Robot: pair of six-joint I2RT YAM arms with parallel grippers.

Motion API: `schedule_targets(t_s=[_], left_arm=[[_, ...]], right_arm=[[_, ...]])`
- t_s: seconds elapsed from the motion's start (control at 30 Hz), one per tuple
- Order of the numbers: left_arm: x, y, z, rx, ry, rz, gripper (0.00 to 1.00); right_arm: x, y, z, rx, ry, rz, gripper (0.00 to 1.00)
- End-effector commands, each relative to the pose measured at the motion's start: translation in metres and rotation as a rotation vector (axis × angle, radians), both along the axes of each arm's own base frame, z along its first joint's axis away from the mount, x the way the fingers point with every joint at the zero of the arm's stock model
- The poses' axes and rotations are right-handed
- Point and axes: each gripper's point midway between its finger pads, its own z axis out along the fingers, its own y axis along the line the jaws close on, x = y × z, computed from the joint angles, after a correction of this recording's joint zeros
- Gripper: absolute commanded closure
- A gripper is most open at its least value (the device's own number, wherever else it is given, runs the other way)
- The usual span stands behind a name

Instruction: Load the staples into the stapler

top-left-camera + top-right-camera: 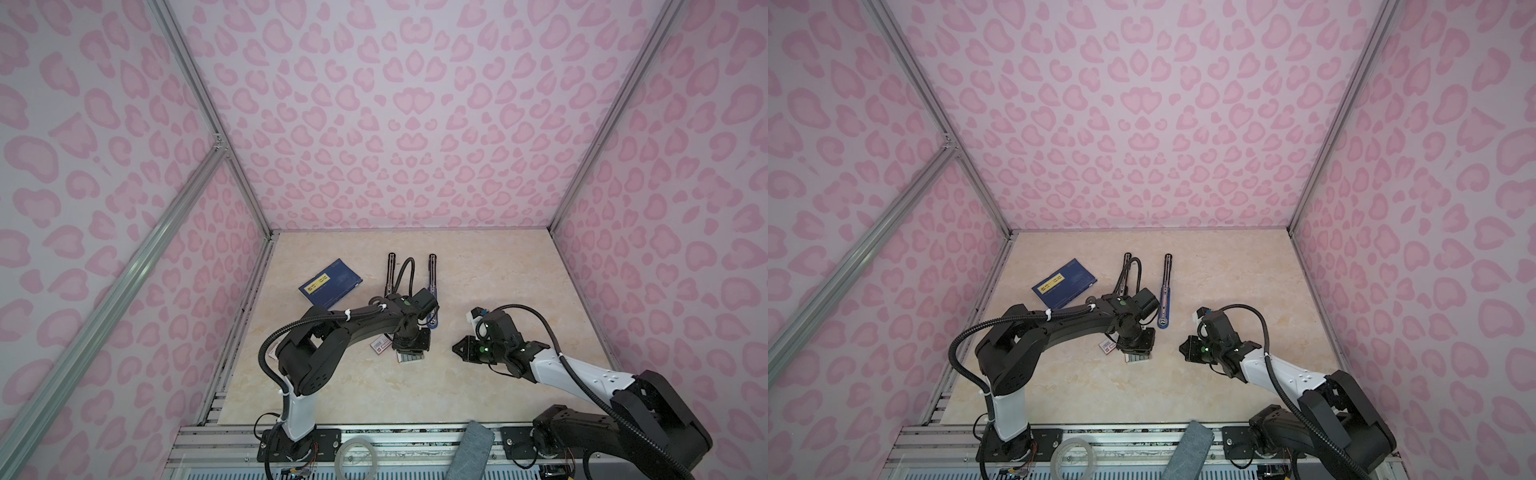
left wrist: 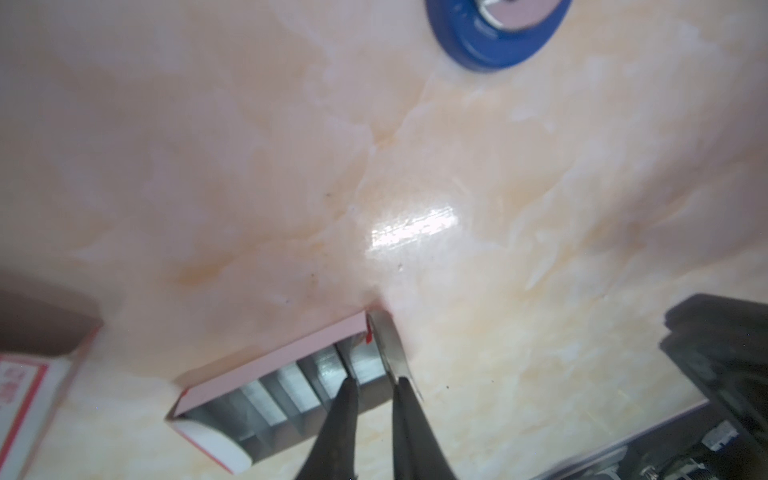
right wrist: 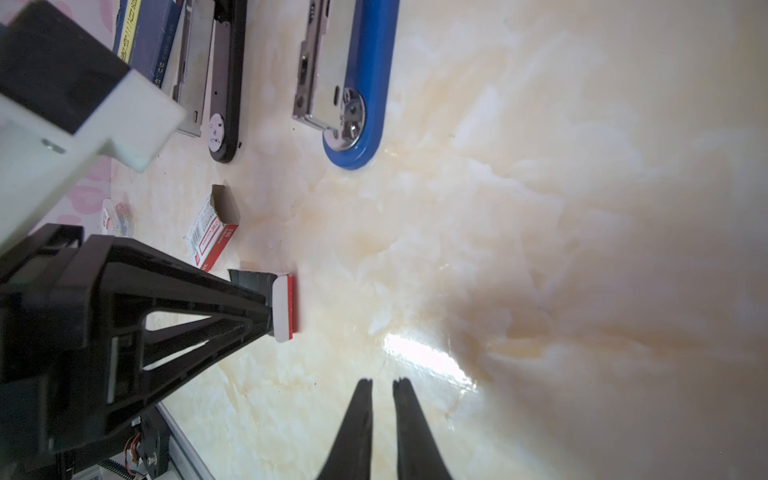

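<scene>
Pinching at one strip is how it looks: the left gripper (image 2: 374, 380) has its tips down in the open white tray (image 2: 270, 363), fingers (image 2: 347, 399) narrowly apart and straddling the end strip of the staples (image 2: 291, 386). Whether they actually clamp it, I cannot tell. The staples sit side by side in that tray, flat on the table (image 3: 540, 208), with the small red-labelled box (image 3: 210, 237) just beside it, open and apparently empty. The right gripper (image 3: 381, 382) hangs near the tray above bare table, all but closed on nothing. Further back lie the blue stapler (image 3: 370, 83) and the black stapler (image 3: 226, 83), both flipped open, metal channels up. The dark blue booklet (image 1: 330, 284) is beside the black one. Step in hand, as I judge it, is picking up a strip; loading is not yet done. The next move calls for a firm pinch on a single strip, a lift clear of the tray wall without dragging its neighbours, then carrying it to a stapler channel, probably the nearer blue one, and lining it up lengthwise.
</scene>
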Motion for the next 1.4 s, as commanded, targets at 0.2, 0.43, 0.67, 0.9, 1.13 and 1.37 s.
schedule_targets(t_s=[0.2, 0.43, 0.67, 0.9, 1.13, 1.37], left_arm=[[0.001, -0.001, -0.003, 0.028, 0.006, -0.013, 0.78], [0.001, -0.004, -0.004, 0.036, 0.014, -0.027, 0.78], [0.005, -0.010, 0.005, 0.040, -0.013, -0.041, 0.78], [0.003, -0.010, -0.001, 0.046, 0.007, -0.044, 0.79], [0.001, -0.009, -0.006, 0.057, 0.019, -0.047, 0.81], [0.002, -0.010, 0.001, 0.059, -0.007, -0.052, 0.81]], right_arm=[[-0.001, -0.001, -0.001, 0.009, -0.007, 0.010, 0.86], [-0.003, -0.003, -0.004, 0.017, -0.001, 0.002, 0.86], [-0.004, -0.002, -0.005, 0.022, 0.005, 0.005, 0.87], [-0.004, -0.002, -0.006, 0.024, 0.006, 0.004, 0.87], [-0.006, -0.004, -0.008, 0.028, 0.009, -0.004, 0.88], [-0.006, -0.004, -0.009, 0.028, 0.009, -0.004, 0.88]])
